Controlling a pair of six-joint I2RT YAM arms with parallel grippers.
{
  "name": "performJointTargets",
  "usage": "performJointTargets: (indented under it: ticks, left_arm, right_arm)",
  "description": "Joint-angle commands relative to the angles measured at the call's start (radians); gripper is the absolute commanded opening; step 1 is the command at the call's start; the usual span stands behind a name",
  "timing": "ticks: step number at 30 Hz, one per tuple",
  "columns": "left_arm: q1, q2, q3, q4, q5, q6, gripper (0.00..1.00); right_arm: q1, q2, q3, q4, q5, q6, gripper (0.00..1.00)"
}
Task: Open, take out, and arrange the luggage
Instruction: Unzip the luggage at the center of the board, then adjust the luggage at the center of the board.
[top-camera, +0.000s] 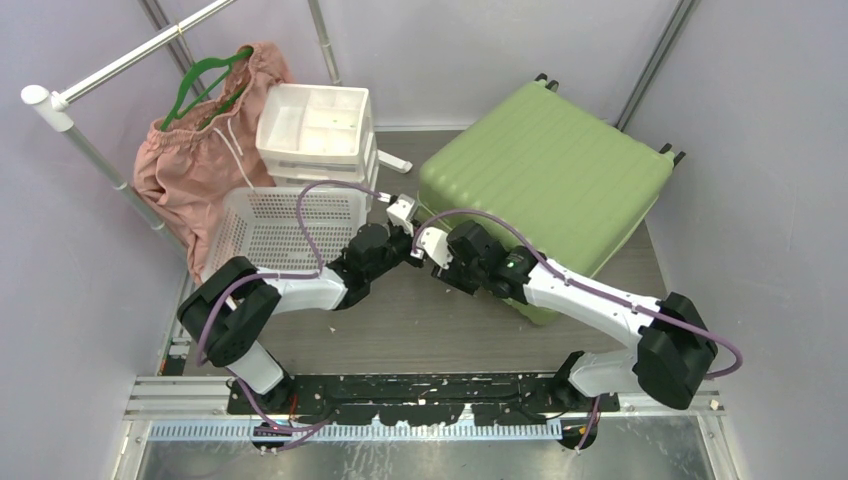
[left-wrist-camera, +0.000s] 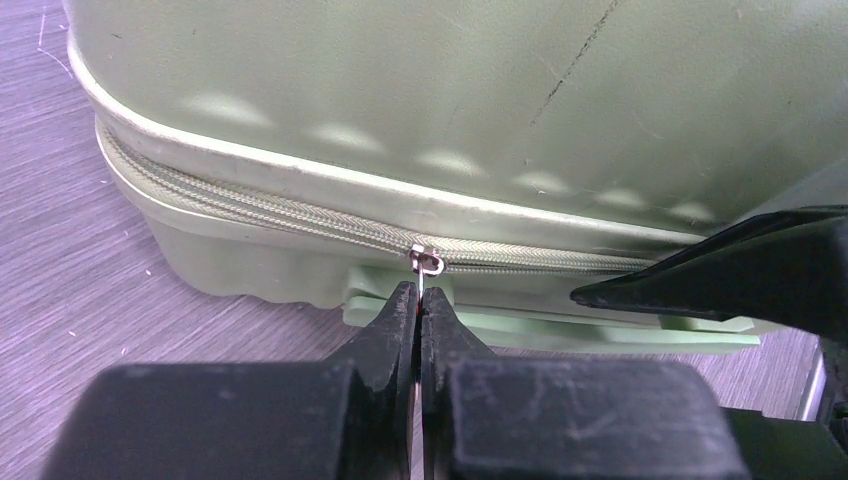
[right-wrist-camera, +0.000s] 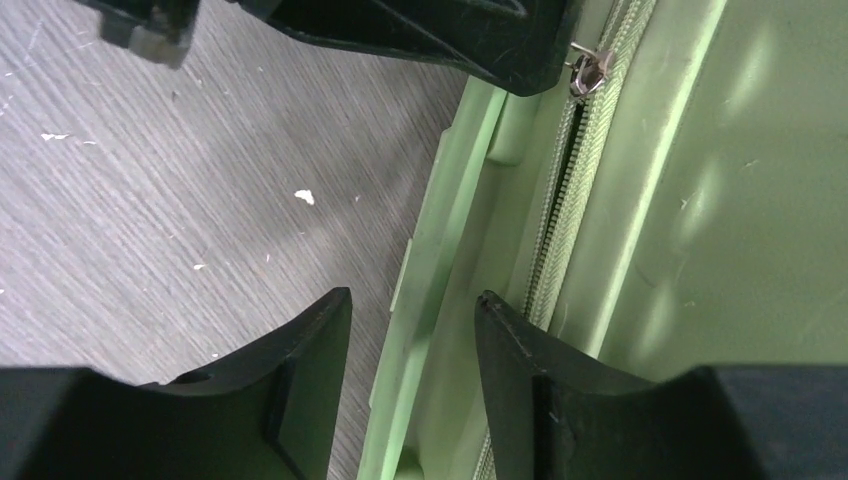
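Observation:
The light-green ribbed luggage (top-camera: 545, 185) lies flat and closed on the wooden table at the back right. Its side zip (left-wrist-camera: 300, 215) runs along the edge in the left wrist view. My left gripper (left-wrist-camera: 419, 292) is shut on the thin metal pull tab of the zip slider (left-wrist-camera: 428, 261). My right gripper (right-wrist-camera: 412, 305) is open, its fingers either side of the suitcase's green side handle (right-wrist-camera: 430, 260), beside the zip. The slider also shows in the right wrist view (right-wrist-camera: 587, 70), under the left gripper's black fingers. Both grippers meet at the luggage's near-left edge (top-camera: 425, 240).
A white perforated basket (top-camera: 280, 230) stands left of the grippers. A white stacked drawer unit (top-camera: 318, 130) stands behind it. Pink clothes on a green hanger (top-camera: 205, 140) hang from a white rail at the far left. Metal frame poles stand at the back.

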Motion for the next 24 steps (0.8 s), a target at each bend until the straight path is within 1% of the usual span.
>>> performJointTargets:
  ticks: [1, 4, 6, 11, 13, 17, 20, 24]
  left_arm:
    - [0.049, -0.043, -0.036, 0.058, -0.061, 0.014, 0.0]
    - [0.06, -0.03, -0.049, 0.112, -0.058, 0.031, 0.0]
    - [0.068, -0.019, -0.05, 0.136, -0.02, 0.039, 0.0]
    - [0.085, 0.011, -0.055, 0.176, 0.004, 0.071, 0.0]
    - [0.092, 0.025, -0.066, 0.22, 0.011, 0.077, 0.0]
    - [0.104, 0.054, -0.1, 0.314, 0.026, 0.077, 0.0]
    - [0.107, 0.064, -0.118, 0.348, 0.036, 0.081, 0.0]
    - [0.105, 0.043, -0.132, 0.326, 0.027, 0.086, 0.0]
  right_arm:
    - [-0.005, 0.04, -0.024, 0.061, 0.144, 0.034, 0.53]
    - [-0.005, 0.068, -0.031, 0.061, 0.151, 0.054, 0.51]
    - [-0.005, 0.086, -0.037, 0.058, 0.143, 0.069, 0.48]
    - [-0.006, 0.115, -0.04, 0.038, 0.13, 0.097, 0.41]
    - [-0.008, 0.121, -0.04, 0.028, 0.119, 0.103, 0.39]
    - [-0.022, 0.121, -0.034, -0.009, 0.084, 0.106, 0.24]
    - [-0.028, 0.103, -0.045, -0.047, 0.059, 0.098, 0.15]
    - [-0.029, 0.043, -0.072, -0.113, -0.007, 0.08, 0.07]
